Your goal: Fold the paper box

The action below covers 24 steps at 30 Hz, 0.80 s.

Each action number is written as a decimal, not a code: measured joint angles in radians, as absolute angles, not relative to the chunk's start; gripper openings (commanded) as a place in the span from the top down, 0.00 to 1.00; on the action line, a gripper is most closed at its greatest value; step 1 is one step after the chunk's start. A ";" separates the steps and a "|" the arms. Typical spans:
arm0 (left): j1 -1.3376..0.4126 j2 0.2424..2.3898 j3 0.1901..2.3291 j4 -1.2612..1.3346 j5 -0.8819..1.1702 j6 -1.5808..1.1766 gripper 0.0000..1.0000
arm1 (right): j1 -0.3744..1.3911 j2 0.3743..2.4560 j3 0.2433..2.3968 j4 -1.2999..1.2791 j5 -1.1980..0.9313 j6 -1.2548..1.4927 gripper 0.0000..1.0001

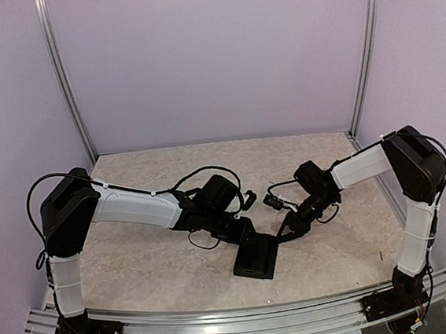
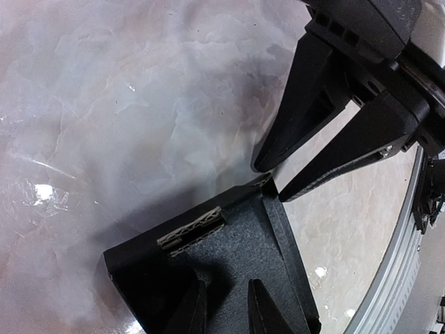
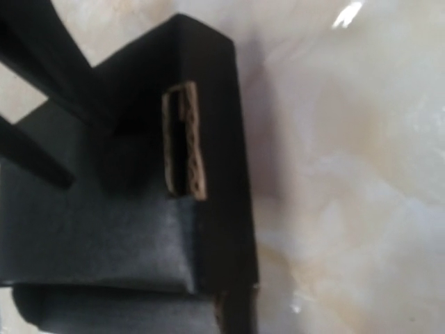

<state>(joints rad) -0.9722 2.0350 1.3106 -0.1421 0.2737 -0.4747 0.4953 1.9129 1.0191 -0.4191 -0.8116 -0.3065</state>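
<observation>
- the paper box [image 1: 256,260] lies mid-worktop [image 1: 137,264], part-folded
- left tool [image 2: 227,282] over its panel, right tool [image 2: 271,182] at its corner; can't tell if either grips
- probably light, crease-prone card, so pinch a wall by the fold

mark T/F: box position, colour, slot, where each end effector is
1. The paper box rests on the table. True.
2. The paper box is white. False: it is matte black.
3. A slot with raw brown edges shows in one panel. True.
4. The right end effector is parked far from the paper box. False: its fingertips sit at the box's corner.
5. The left end effector has its fingers pressed together. False: a gap shows between them, over the box.
</observation>
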 measured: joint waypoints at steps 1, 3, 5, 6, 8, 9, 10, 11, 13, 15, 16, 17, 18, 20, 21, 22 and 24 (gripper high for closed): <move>-0.972 2.035 1.309 -0.139 0.276 -0.475 0.78 | 0.495 1.906 1.019 -0.421 -0.795 -0.313 0.78; -0.970 2.035 1.306 -0.133 0.281 -0.474 0.79 | 0.497 1.894 1.019 -0.422 -0.761 -0.325 0.78; -0.968 2.035 1.304 -0.128 0.286 -0.474 0.79 | 0.500 1.881 1.019 -0.422 -0.724 -0.338 0.76; -0.966 2.035 1.303 -0.126 0.289 -0.471 0.79 | 0.500 1.873 1.019 -0.424 -0.702 -0.348 0.75; -0.964 2.035 1.300 -0.122 0.294 -0.470 0.80 | 0.502 1.856 1.016 -0.424 -0.658 -0.364 0.74; -0.962 2.035 1.298 -0.118 0.299 -0.469 0.80 | 0.503 1.848 1.013 -0.424 -0.640 -0.374 0.74; -0.960 2.035 1.295 -0.113 0.304 -0.469 0.80 | 0.505 1.840 1.010 -0.424 -0.625 -0.384 0.74; -0.957 2.035 1.288 -0.104 0.312 -0.469 0.80 | 0.506 1.834 1.008 -0.424 -0.613 -0.395 0.74; -0.953 2.033 1.279 -0.088 0.322 -0.470 0.80 | 0.508 1.826 1.003 -0.421 -0.601 -0.411 0.74; -0.946 2.028 1.259 -0.059 0.337 -0.474 0.80 | 0.513 1.821 0.997 -0.418 -0.600 -0.431 0.72; -0.942 2.026 1.250 -0.046 0.344 -0.477 0.80 | 0.516 1.820 0.994 -0.415 -0.599 -0.440 0.72; -0.939 2.024 1.242 -0.035 0.352 -0.480 0.80 | 0.520 1.819 0.989 -0.411 -0.599 -0.452 0.71; -0.933 2.022 1.232 -0.022 0.362 -0.485 0.80 | 0.525 1.815 0.984 -0.405 -0.597 -0.463 0.70; -0.925 2.022 1.221 -0.002 0.379 -0.492 0.80 | 0.542 1.802 0.970 -0.387 -0.585 -0.490 0.70; -0.923 2.022 1.218 0.004 0.386 -0.493 0.80 | 0.550 1.795 0.966 -0.381 -0.578 -0.500 0.70; -0.921 2.022 1.216 0.010 0.391 -0.495 0.80 | 0.560 1.787 0.962 -0.371 -0.569 -0.509 0.69; -0.918 2.022 1.214 0.014 0.398 -0.498 0.80 | 0.578 1.777 0.961 -0.352 -0.552 -0.525 0.69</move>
